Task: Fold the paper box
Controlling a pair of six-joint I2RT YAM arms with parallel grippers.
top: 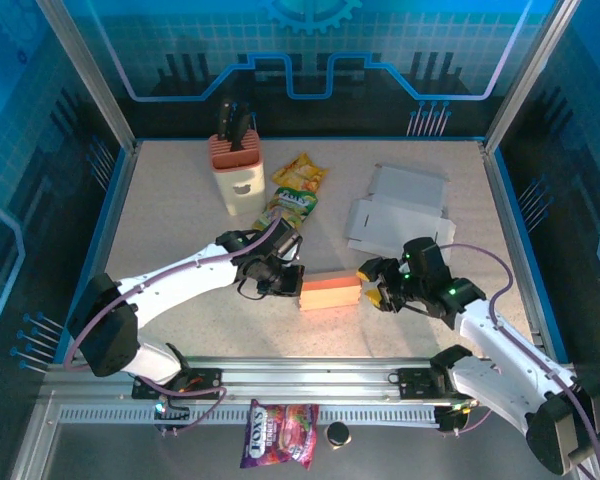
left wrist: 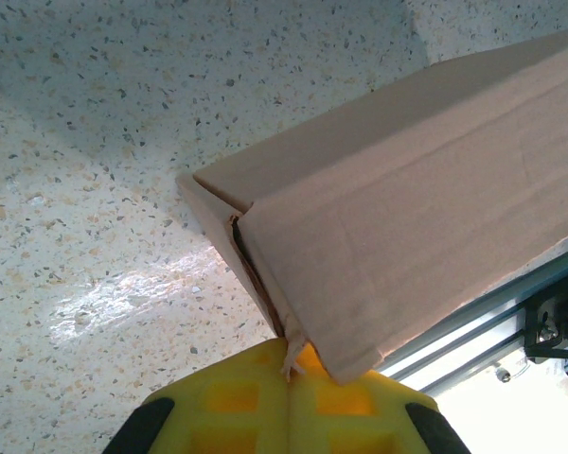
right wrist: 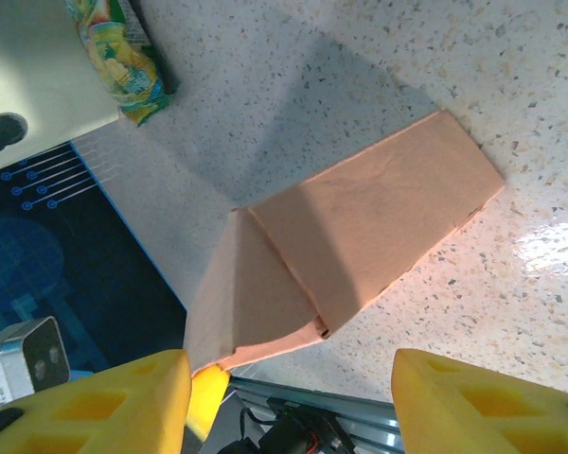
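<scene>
The paper box [top: 329, 293] lies mid-table [top: 180, 210], between my arms. My left end effector [left wrist: 289, 376] is clamped shut on its left corner. My right end effector [right wrist: 289, 388] stands half open at its right end, gripping nothing. Risk: the thin corner pinch may slip or tear if the right one pushes.

— What sort of place is shown here?
— A robotics lab cell is shown. A speckled counter [top: 170, 220] is fenced in by aluminium posts [top: 88, 70] and blue panels [top: 380, 40] printed with circuit lines and a gear.
— What else marks it as a lab?
— A left arm [top: 170, 285] and a right arm [top: 500, 345] are bolted to a slotted rail [top: 310, 378] along the counter's near edge. Household props, a knife block [top: 238, 180] and snack bags [top: 298, 185], are set out toward the far edge.
</scene>
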